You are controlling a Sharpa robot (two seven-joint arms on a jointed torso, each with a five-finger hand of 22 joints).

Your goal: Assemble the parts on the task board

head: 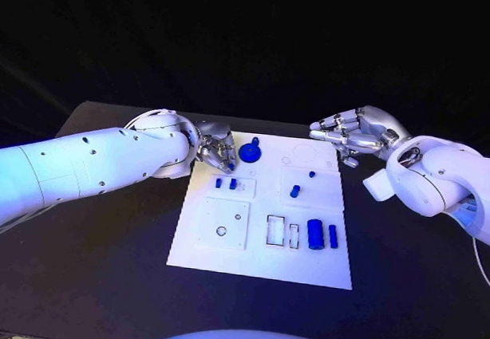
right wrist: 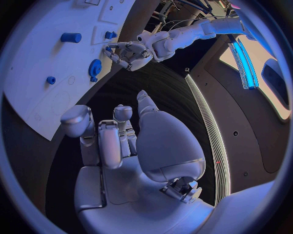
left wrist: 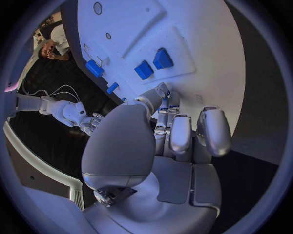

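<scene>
Risk first: left silver hand (head: 214, 152) crowding the far left edge of the white rectangular task board (head: 192, 249), right beside the round blue toothed gear (head: 251, 152). Could nudge that gear off its spot with a careless fingertip, or tip the pair of small blue square blocks (head: 225, 183) just nearer than the gear. Could also close on the gear's teeth off-centre and lose it on the lift. Another worry: right silver hand (head: 358, 131) sweeping in over the far right corner of the board and clipping the little blue peg (head: 312, 174) or the short blue cylinder (head: 295, 191) near the gear's right.

Now the fingers. Left hand: fingers curled downward, tips close to the board edge, a small blue part between them; from the left wrist view, fingers (left wrist: 182, 134) held together and bent, holding that part as far as can be told. Touching the board or hovering? Cannot tell. Right hand: fingers folded inward above the black table (head: 96, 285), off the board's far right corner, holding nothing; right wrist view confirms fingers (right wrist: 109, 141) curled with no part inside.

Elsewhere on the board: large blue cylinder (head: 315, 232) and slim blue bar (head: 333, 236) lying side by side toward the near right, well apart from the gear. All other parts resting on the board, one small blue part in the left hand.
</scene>
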